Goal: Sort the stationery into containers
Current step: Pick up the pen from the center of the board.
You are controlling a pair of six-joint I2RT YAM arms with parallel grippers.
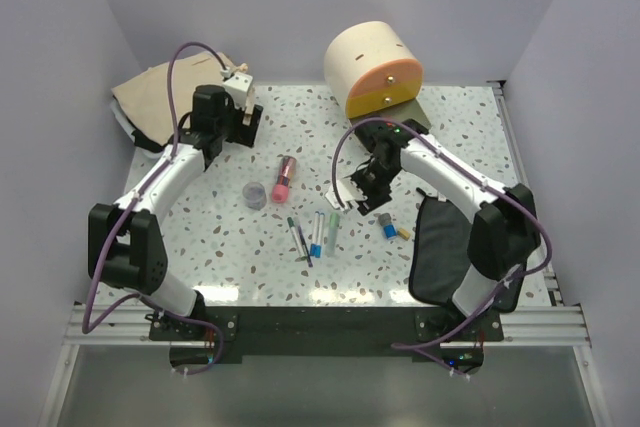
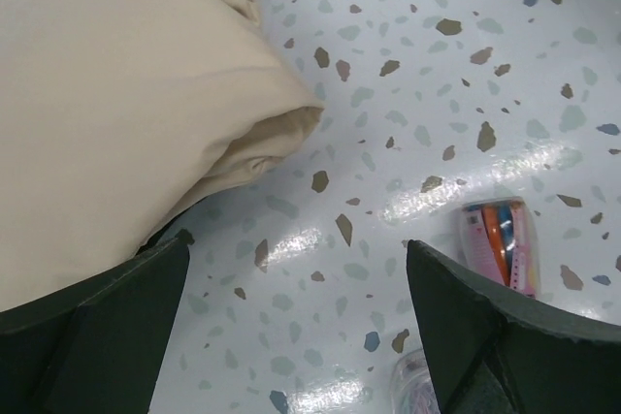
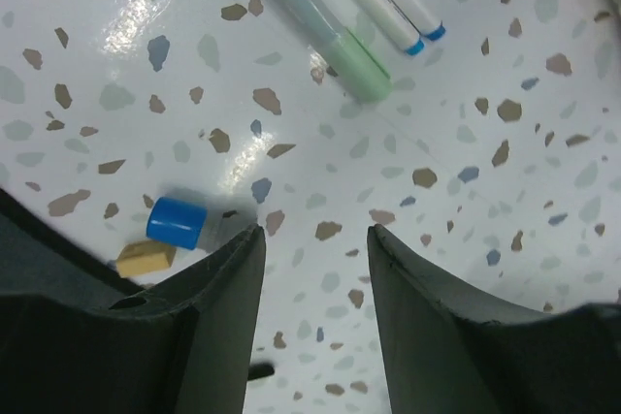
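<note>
The stationery lies loose mid-table: a pink tube point(image 1: 285, 177), a tiny grey pot point(image 1: 255, 195), several thin pens point(image 1: 315, 235), and a blue piece point(image 1: 388, 230) beside a yellow piece point(image 1: 404, 233). The cream cylindrical box point(image 1: 365, 57) with its orange drawer point(image 1: 385, 87) stands at the back. A black pouch point(image 1: 440, 247) lies flat at the right. My left gripper point(image 2: 298, 244) hangs open over bare table, left of the pink tube point(image 2: 500, 244). My right gripper point(image 3: 315, 232) is open and holds nothing; the blue piece point(image 3: 177, 221) lies just off its left finger, the green-capped pen point(image 3: 330, 41) beyond.
A beige cloth bag point(image 1: 155, 97) lies at the back left, close to my left gripper point(image 1: 243, 125). My right gripper point(image 1: 355, 190) hovers between the pens and the drawer. White walls close in the table at the back and both sides.
</note>
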